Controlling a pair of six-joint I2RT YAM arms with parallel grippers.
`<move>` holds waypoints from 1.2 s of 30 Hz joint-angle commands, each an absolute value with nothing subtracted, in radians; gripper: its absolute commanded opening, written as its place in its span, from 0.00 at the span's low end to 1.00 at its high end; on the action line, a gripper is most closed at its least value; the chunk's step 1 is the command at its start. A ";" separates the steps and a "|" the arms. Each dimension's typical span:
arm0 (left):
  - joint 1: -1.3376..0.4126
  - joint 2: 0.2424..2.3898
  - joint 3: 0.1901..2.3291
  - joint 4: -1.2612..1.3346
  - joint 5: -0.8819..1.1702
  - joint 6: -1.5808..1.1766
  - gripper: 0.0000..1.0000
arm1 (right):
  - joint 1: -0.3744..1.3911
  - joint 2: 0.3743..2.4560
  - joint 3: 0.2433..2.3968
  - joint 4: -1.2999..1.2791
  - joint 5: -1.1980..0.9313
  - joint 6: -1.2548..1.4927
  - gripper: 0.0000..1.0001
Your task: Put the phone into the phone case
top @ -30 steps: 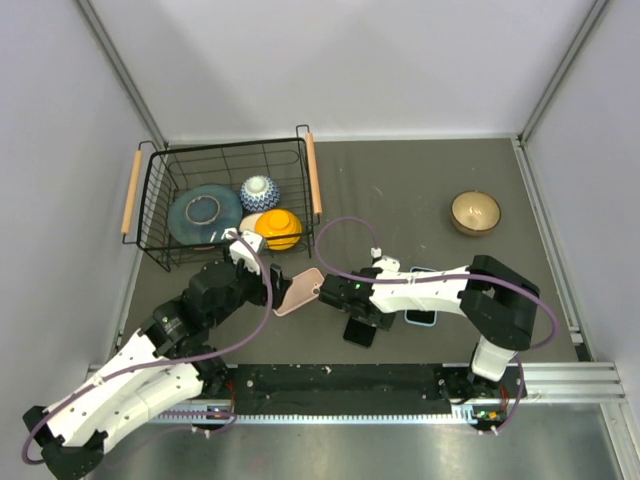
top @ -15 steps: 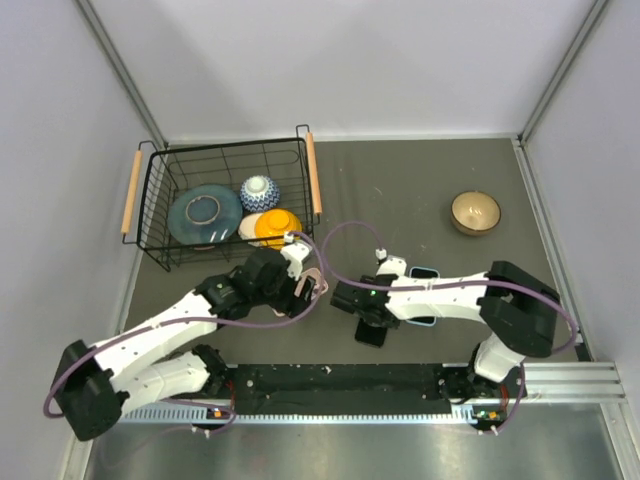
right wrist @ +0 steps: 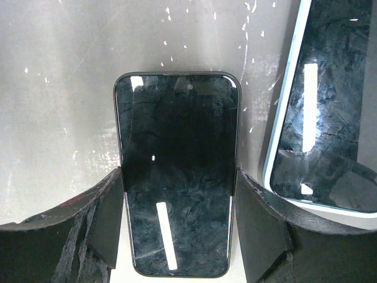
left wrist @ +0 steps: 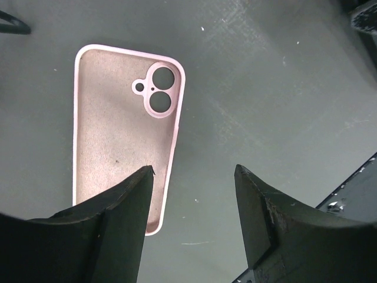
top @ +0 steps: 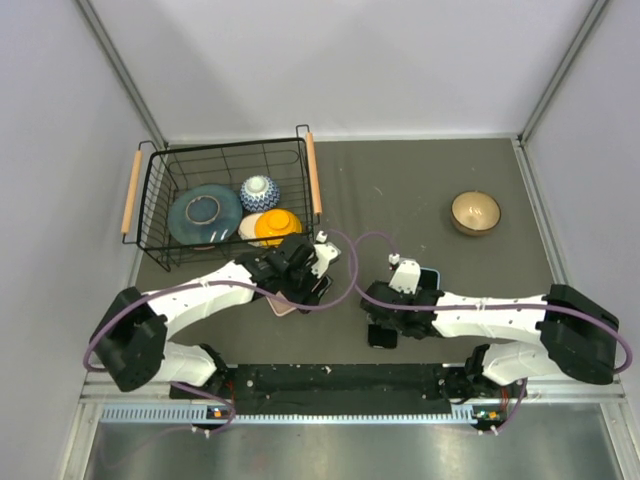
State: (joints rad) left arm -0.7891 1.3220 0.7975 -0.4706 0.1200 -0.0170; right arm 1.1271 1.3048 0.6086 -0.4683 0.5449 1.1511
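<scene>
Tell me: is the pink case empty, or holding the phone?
Empty. The phone case shows its bare pink inside; the phone lies elsewhere, screen up.

One phone [right wrist: 177, 177], one pink phone case [left wrist: 118, 135], one light-blue-rimmed slab [right wrist: 318, 106], one brass-coloured bowl [top: 475, 211], and one wire basket [top: 228, 146] holding three dishes [top: 205, 212], perhaps a fourth.

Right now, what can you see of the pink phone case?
The phone case is matte pink with a paler raised rim. It lies flat on the grey table, hollow side up. One far corner has a cut-out: two round holes and a tiny one. A finger of the left gripper hides its near end; contact unclear.
</scene>
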 commanded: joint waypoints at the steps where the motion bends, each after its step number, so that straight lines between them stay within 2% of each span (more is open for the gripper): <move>1: -0.795 1.382 0.841 -0.465 0.132 0.047 0.63 | 1.117 1.243 0.594 -0.371 0.551 1.101 0.43; 10: -0.807 1.528 0.876 -0.468 0.092 0.052 0.58 | 1.117 1.187 0.561 -0.356 0.541 1.086 0.41; 16: -0.813 1.581 0.902 -0.485 0.106 0.031 0.36 | 1.117 1.121 0.529 -0.354 0.545 1.081 0.40; 17: -0.815 1.586 0.913 -0.489 0.115 0.015 0.31 | 1.117 1.114 0.526 -0.354 0.543 1.080 0.40; 18: -0.815 1.591 0.917 -0.497 0.126 0.006 0.21 | 1.117 1.111 0.523 -0.353 0.545 1.080 0.40; 20: -0.816 1.585 0.917 -0.491 0.178 -0.049 0.11 | 1.117 1.098 0.525 -0.353 0.545 1.072 0.40; 21: -0.816 1.575 0.914 -0.471 0.192 -0.079 0.02 | 1.117 1.095 0.526 -0.354 0.543 1.063 0.40; 22: -0.818 1.572 0.911 -0.459 0.219 -0.116 0.00 | 1.115 1.088 0.526 -0.354 0.542 1.062 0.39; 27: -0.824 1.565 0.879 -0.339 0.365 -0.377 0.00 | 1.115 1.062 0.520 -0.357 0.535 1.049 0.38; 32: -0.859 1.542 0.819 -0.143 0.374 -0.613 0.03 | 1.115 1.022 0.514 -0.379 0.525 1.048 0.36; 33: -0.865 1.537 0.810 -0.111 0.373 -0.645 0.06 | 1.117 1.014 0.512 -0.380 0.526 1.046 0.36; 34: -0.868 1.532 0.799 -0.068 0.370 -0.702 0.20 | 1.115 1.008 0.512 -0.383 0.528 1.048 0.36; 36: -0.877 1.514 0.799 -0.052 0.361 -0.736 0.35 | 1.115 0.989 0.512 -0.400 0.534 1.055 0.36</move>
